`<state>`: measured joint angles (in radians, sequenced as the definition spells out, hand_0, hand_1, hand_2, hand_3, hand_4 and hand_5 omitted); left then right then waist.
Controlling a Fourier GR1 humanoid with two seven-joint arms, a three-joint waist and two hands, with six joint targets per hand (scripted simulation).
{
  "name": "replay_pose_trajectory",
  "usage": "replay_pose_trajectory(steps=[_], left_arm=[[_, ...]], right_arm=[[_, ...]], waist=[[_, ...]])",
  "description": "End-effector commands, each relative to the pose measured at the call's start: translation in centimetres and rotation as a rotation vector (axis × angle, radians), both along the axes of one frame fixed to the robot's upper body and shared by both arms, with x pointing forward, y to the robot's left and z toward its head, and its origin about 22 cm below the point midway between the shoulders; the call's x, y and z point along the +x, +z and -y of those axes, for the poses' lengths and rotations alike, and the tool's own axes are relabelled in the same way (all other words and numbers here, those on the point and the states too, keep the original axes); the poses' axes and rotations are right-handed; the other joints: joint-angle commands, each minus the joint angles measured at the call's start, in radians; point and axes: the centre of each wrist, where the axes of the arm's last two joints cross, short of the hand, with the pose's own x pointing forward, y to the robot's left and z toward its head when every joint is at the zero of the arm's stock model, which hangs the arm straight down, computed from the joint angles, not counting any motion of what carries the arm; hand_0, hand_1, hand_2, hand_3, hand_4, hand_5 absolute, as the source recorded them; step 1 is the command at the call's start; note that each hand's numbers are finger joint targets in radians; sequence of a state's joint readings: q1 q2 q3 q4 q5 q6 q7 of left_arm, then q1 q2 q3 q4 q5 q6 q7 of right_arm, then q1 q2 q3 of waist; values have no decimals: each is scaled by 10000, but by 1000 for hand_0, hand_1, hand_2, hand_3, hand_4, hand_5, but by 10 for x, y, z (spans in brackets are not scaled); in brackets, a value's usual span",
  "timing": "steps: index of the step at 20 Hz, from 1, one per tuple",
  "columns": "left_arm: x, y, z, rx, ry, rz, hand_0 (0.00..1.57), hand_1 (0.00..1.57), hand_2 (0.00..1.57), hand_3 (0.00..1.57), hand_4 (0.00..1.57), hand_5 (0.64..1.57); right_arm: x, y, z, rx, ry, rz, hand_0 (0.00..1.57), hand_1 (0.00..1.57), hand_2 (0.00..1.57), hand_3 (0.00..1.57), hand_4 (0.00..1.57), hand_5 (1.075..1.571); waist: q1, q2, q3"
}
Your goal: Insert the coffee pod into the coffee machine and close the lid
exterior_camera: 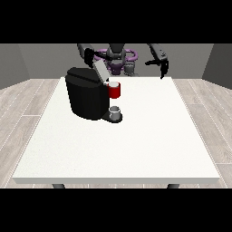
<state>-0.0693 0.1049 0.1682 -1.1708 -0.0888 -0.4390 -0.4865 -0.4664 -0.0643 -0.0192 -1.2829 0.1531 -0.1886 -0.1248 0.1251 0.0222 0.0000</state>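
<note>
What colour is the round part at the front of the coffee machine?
Red. The round part on the black coffee machine shows in the front view, above a small grey cup.

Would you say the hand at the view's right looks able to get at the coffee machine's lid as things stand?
Probably yes: that hand hangs above the table's far edge, and nothing stands between it and the raised lid.

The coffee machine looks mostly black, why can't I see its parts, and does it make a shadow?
In the front view, the coffee machine is mostly dark, so its body reads as one black shape; only its light grey lid, its red part and the grey cup stand out. No clear shadow shows on the white table; the light looks even.
</note>
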Motion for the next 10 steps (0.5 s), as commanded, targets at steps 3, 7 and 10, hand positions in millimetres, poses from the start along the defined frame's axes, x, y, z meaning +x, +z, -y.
replay_pose_trajectory(steps=[3,7,10], left_arm=[[23,18,4,-256,-143,575,0,0,0,0,328,1571],[9,7,12,-184,176,13,0,0,0,0,371,1571],[22,24,2,35,-67,903,0,0,0,0,298,1571]], right_arm=[[15,-7,-17,-87,-164,264,0,0,0,0,463,1571],[28,2,10,142,84,-255,0,0,0,0,440,1571],[40,8,14,43,-288,521,0,0,0,0,438,1571]], waist=[[121,786,1],[-70,363,0],[271,1088,0]])
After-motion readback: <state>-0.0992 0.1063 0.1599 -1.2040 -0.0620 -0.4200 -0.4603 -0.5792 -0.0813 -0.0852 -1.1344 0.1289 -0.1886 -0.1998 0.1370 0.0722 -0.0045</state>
